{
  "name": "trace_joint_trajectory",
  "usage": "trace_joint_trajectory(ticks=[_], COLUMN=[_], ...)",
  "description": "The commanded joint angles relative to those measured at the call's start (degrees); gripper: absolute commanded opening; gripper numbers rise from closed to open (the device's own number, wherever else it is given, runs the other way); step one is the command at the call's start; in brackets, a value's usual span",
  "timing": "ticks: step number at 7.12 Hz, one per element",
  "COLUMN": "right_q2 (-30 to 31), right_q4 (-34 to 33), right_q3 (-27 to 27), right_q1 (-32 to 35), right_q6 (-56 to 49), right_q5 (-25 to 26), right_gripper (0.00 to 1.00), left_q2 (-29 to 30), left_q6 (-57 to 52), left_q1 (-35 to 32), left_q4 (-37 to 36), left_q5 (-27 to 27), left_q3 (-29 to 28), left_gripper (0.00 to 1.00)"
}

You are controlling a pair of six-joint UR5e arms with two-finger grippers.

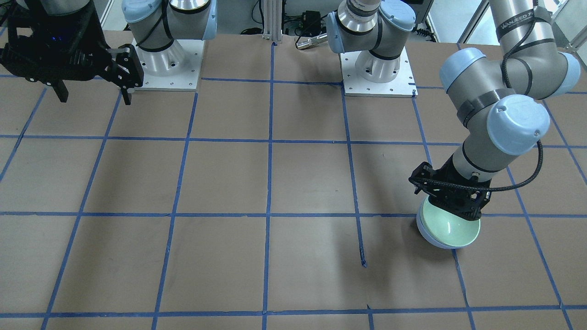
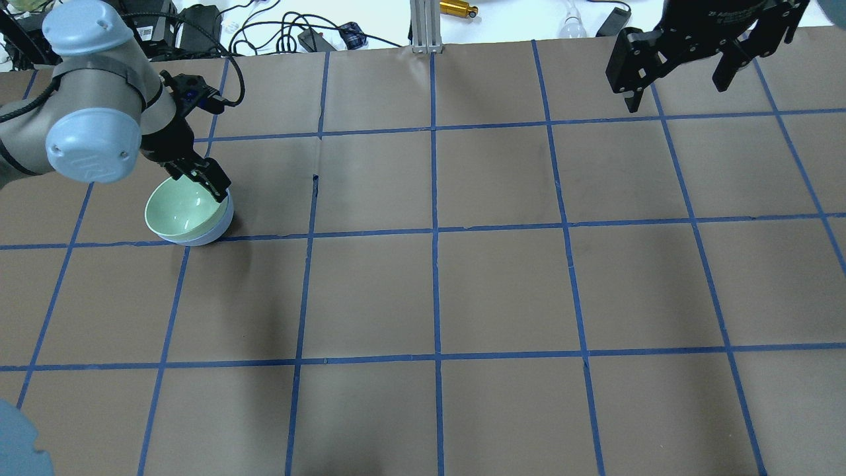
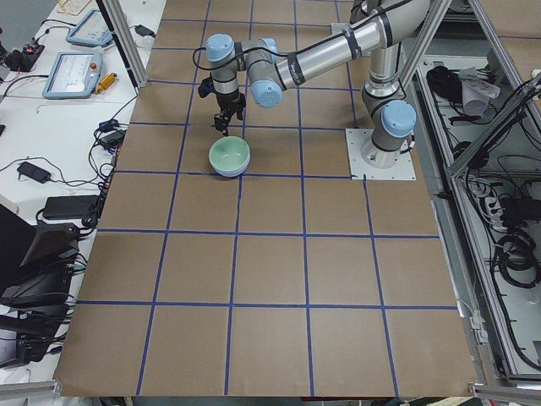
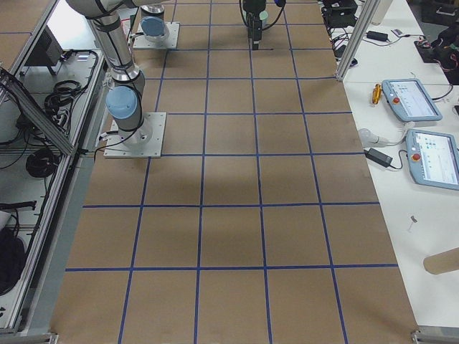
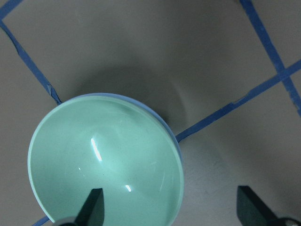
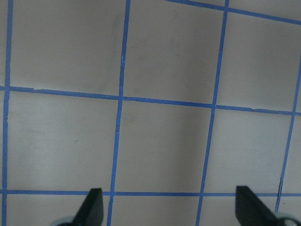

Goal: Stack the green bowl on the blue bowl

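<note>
Nesting in blue bowl [image 2: 223, 225]: green bowl [image 2: 180, 210], w/ left gripper [image 5: 169, 190] spread over rim.

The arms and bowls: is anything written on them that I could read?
"WANJEED", roughly, on the black strap round the left arm; the characters after it are unclear.
Above the right gripper, white print: too small to read.
On the green bowl and the blue bowl: no text.

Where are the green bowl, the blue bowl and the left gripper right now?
green bowl [image 2: 180, 210], overhead view, on its inner floor.
blue bowl [image 2: 215, 231], overhead view, on its outer wall below the green bowl's rim.
left gripper [image 5: 171, 209], left wrist view, midway between its two spread fingertips.
</note>
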State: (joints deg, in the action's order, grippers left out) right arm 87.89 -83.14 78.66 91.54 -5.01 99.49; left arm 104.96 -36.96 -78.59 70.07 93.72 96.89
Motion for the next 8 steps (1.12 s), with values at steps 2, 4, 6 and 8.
trace_joint_trajectory(ticks=[2,4,6,8], right_q2=[0.00,0.00,0.00,0.00], right_q4=[0.00,0.00,0.00,0.00], right_q3=[0.00,0.00,0.00,0.00], right_q1=[-0.05,0.04,-0.05,-0.05], right_q6=[0.00,0.00,0.00,0.00], right_q5=[0.00,0.00,0.00,0.00], right_gripper=[1.00,1.00,1.00,1.00], left_q2=[-2.82,-5.29,-7.83,-10.90], left_q6=[20.46,22.98,28.12,30.97], left_q1=[-5.67,-7.11,-7.37,-9.38], left_q4=[3.23,4.55,7.52,9.55], left_q5=[-1.79,-1.70,-3.09,-3.72], left_q3=[-2.58,-3.19,-4.25,-4.86], left_gripper=[1.00,1.00,1.00,1.00])
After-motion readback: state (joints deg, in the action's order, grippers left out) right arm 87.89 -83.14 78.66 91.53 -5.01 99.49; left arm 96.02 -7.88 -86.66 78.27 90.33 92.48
